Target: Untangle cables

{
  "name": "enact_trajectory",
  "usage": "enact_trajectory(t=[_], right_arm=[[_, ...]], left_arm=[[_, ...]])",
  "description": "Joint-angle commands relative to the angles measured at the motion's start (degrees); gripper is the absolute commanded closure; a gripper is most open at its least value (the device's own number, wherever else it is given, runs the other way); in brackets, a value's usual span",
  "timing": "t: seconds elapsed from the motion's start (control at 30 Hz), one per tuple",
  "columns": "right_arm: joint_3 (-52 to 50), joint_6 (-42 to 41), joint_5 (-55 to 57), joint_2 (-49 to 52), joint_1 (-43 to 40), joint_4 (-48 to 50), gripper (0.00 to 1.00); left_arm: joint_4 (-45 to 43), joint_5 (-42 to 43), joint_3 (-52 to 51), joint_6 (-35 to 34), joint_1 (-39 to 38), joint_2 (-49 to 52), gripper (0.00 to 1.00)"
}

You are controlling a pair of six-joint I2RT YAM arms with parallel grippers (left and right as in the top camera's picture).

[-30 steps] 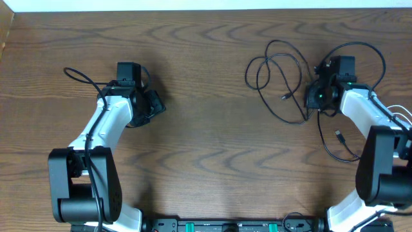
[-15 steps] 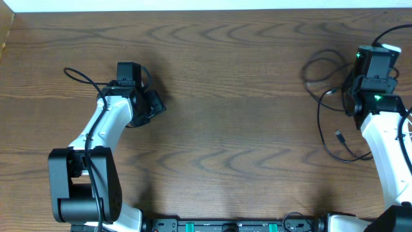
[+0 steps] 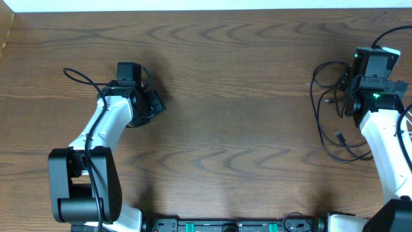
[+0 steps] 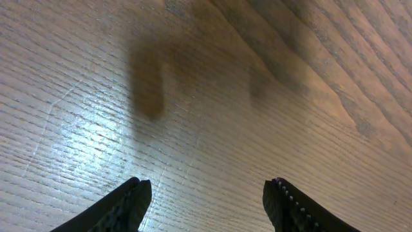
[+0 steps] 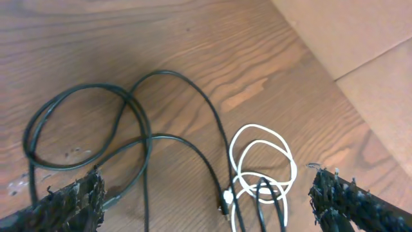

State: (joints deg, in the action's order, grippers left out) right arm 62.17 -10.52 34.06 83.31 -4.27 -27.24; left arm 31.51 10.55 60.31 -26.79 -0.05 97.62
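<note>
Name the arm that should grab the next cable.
Right. The right gripper, open, hangs directly over the black cables and the white cable. The left gripper, also open, faces only bare table on the far side.

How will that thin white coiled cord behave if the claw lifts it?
The thin white coiled cord lies in loose, uneven loops, so it is probably floppy and would uncoil. Thin black cords cross its lower loops, so they may drag along. Likely light, being so thin.
</note>
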Motion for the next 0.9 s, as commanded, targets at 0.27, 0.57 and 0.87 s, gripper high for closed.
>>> enact_trajectory(t=[0.27,0.57,0.87], right_arm=[[0.74,-4.24,-22.56,0.24,-0.59,-17.66,0.01],[0.74,-4.24,-39.26,0.22,-2.19,-34.45,0.01],[0.74,-8.9,-68.54,0.22,-3.34,-37.88,0.01]], left_arm=[[0.15,-0.55,-0.52,-0.11,-0.04,0.15,0.38],[0.52,-0.55,-0.52,-0.11,-0.04,0.15,0.37],[0.55,-0.55,-0.52,-0.09,-0.04,0.15,0.38]])
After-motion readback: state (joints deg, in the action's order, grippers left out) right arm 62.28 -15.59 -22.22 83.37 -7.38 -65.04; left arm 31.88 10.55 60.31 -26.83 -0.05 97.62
